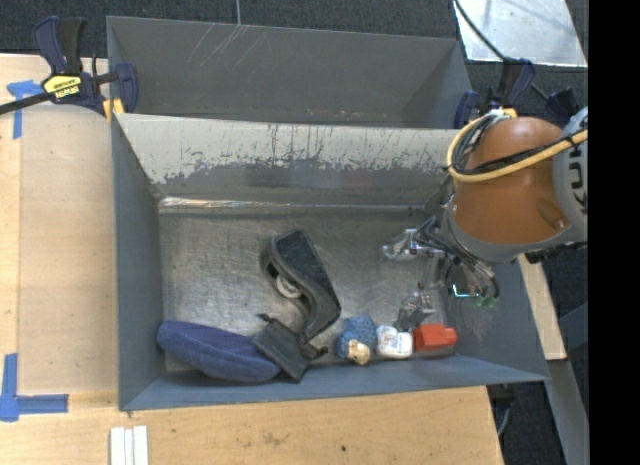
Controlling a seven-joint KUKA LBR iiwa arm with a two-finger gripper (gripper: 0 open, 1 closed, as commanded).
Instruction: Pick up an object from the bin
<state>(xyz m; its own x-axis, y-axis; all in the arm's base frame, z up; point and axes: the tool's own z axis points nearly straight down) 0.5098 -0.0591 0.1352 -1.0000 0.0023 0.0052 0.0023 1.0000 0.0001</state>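
Note:
My gripper (pixel 410 277) hangs over the bin's right part, under the orange wrist cover. Its two metal fingertips (pixel 399 248) stand apart, so it is open with nothing between them. Just below its lower fingertip a small red block (pixel 436 337) lies against the bin's front wall. Left of the block are a small white piece (pixel 395 343) and a little blue and yellow toy (pixel 355 341). The gripper touches none of them.
A black, curved tool with a grey roller (pixel 301 286) lies in the middle of the floor. A dark blue soft pouch (pixel 213 352) fills the front left corner. The bin's sloped back wall rises behind the gripper.

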